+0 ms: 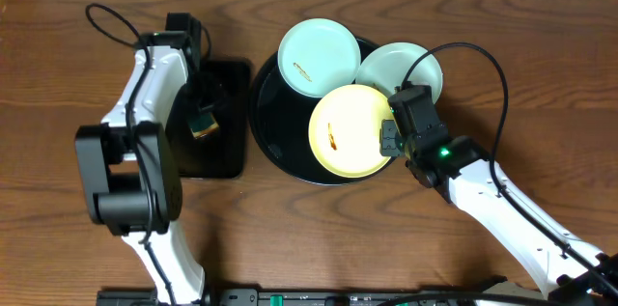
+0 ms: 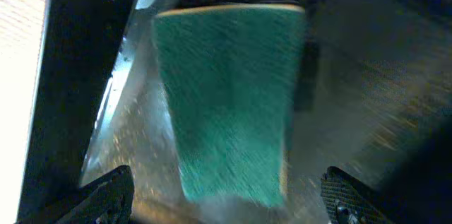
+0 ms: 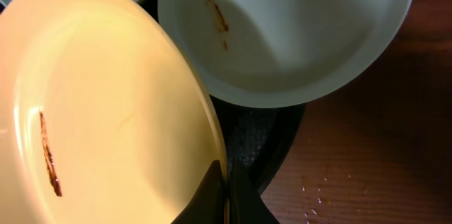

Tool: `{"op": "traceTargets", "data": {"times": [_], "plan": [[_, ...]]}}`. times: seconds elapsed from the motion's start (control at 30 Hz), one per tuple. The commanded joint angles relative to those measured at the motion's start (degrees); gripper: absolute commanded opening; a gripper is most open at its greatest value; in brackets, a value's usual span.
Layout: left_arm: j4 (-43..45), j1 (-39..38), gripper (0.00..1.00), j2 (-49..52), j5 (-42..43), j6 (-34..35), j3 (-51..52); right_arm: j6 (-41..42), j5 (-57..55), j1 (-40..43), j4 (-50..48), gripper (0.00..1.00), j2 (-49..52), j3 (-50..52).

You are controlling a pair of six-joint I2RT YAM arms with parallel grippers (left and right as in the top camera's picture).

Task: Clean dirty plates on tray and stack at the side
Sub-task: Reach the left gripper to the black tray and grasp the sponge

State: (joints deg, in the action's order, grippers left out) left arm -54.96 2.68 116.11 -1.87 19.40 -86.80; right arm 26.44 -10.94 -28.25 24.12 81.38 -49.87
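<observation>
The right claw (image 3: 227, 185) grips the rim of the brown-smeared yellow plate (image 3: 106, 104), just beside a smeared mint plate (image 3: 304, 40).

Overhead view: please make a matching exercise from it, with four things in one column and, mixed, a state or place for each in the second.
1 yellow plate
2 sponge
3 left gripper
4 round tray

a open
b lies on the small tray
c carries the plates
d pinched at its rim by the right gripper

Pairs: 1-d, 2-b, 3-a, 4-c
</observation>
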Motion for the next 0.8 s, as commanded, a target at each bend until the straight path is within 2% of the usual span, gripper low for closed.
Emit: {"op": "traceTargets", "data": {"times": [0.0, 0.07, 0.33, 0.47, 0.77], "plan": [[0.59, 2.05, 0.85, 2.36, -0.31, -0.68, 0.46, -0.83, -1.09, -0.70, -0.46, 0.01, 0.44, -0.70], [1.20, 2.58, 0.84, 3.48, 1.16, -1.70, 0.46, -0.83, -1.09, -0.70, -0.52, 0.01, 0.44, -0.70], [1.05, 2.60, 0.73, 4.48, 15.63, -13.86, 0.46, -0.83, -1.09, -0.70, -0.50, 0.01, 0.44, -0.70], [-0.46, 2.62, 0.66, 4.48, 16.22, -16.39, 0.46, -0.83, -1.09, -0.70, -0.50, 0.01, 0.44, -0.70], [0.81, 2.69, 0.67, 4.48, 15.78, -17.33, 0.46, -0.81, -1.07, -0.70, -0.50, 0.01, 0.44, -0.70]]}}
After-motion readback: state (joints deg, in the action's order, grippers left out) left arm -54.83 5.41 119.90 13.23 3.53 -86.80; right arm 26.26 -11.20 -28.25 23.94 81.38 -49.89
